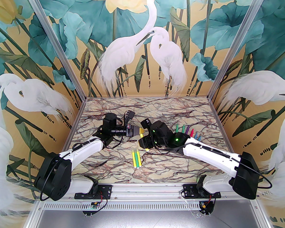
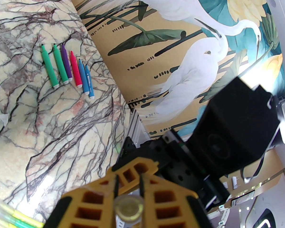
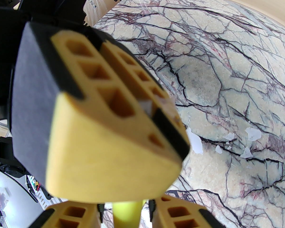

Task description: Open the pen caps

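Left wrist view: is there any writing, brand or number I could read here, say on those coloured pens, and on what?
No text is readable.
On the pens, any barrel print is too small to read.
On the black housing, a round mark is too blurred to read.

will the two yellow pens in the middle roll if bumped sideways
Probably: the two yellow pens look round and slim, lying loose on the smooth table. They seem stiff and light, so a sideways nudge may roll them; an endwise push should just slide them.
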You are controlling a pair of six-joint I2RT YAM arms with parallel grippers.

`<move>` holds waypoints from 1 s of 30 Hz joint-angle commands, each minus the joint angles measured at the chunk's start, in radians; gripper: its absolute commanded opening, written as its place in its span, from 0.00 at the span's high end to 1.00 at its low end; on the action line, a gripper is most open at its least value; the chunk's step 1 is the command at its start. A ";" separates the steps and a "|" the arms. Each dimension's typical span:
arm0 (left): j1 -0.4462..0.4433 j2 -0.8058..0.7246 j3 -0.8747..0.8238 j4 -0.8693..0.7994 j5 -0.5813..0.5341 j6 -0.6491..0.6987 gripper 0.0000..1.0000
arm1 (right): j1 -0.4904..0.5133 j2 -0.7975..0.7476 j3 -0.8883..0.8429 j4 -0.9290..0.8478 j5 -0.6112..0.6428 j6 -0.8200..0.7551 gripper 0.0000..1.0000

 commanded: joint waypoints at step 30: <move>0.053 0.008 0.054 0.008 -0.089 -0.060 1.00 | -0.003 -0.061 -0.087 -0.029 -0.024 -0.017 0.92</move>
